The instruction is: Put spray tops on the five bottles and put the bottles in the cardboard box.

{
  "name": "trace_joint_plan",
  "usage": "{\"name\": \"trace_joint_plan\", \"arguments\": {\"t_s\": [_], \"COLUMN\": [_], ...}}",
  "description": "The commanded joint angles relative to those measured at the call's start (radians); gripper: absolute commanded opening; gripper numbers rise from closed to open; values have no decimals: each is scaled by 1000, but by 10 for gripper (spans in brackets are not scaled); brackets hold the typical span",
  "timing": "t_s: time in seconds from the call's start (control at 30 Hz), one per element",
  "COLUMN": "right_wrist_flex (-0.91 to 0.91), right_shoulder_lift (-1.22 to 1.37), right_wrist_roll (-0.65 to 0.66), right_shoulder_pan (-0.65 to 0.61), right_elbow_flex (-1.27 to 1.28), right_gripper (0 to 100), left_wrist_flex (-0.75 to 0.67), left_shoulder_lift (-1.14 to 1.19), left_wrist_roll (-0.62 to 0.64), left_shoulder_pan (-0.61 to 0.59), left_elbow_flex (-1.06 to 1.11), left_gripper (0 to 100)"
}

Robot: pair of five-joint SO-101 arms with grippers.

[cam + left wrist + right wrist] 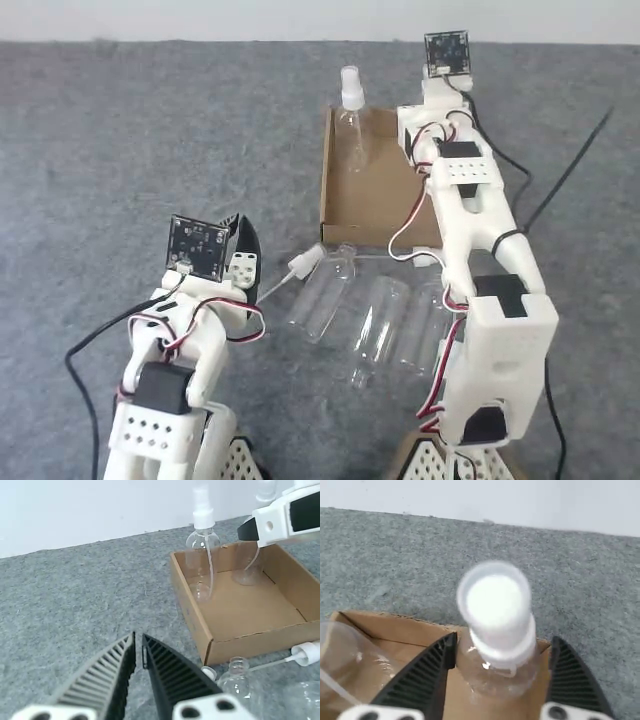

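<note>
The cardboard box (372, 205) lies open at the far middle of the mat. In its far left corner stands a clear bottle with a white spray top (352, 112), also seen in the left wrist view (202, 542). My right gripper (502, 642) is over the box's far right side, open around a second capped bottle (496, 630) that stands on the box floor (248, 567). Three uncapped clear bottles (378, 318) lie side by side in front of the box. A loose spray top (305, 263) with its tube lies beside them. My left gripper (139, 637) hovers shut and empty left of the box.
Grey felt covers the table, with open room to the left of the box (250, 639). The right arm (480, 250) stretches over the lying bottles and the box's right wall. Cables trail from both arms.
</note>
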Motion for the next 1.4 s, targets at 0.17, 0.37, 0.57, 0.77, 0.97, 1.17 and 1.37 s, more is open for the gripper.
{"name": "trace_joint_plan", "arguments": {"t_s": [0.17,0.37,0.57,0.77,0.97,1.17,1.37], "right_wrist_flex": [-8,-8,168,377,604,931,1326], "right_shoulder_lift": [-33,-38,-38,-38,-38,-38,-36], "right_wrist_roll": [-2,0,0,-2,-2,-6,-3], "right_shoulder_pan": [-13,-13,-7,-5,-5,-5,-5], "right_elbow_flex": [-34,-44,-213,-440,-635,-835,-988], "right_gripper": [324,325,325,325,323,322,322], "left_wrist_flex": [-23,-23,-25,-25,-26,-26,-26], "left_shoulder_lift": [-11,-11,-11,-11,-11,-11,-11], "left_wrist_roll": [6,6,6,6,9,9,11], "left_shoulder_pan": [-9,-9,-11,-11,-11,-11,-11], "left_elbow_flex": [-7,-7,-7,-7,-7,-7,-7], "left_gripper": [12,12,12,12,12,12,12]}}
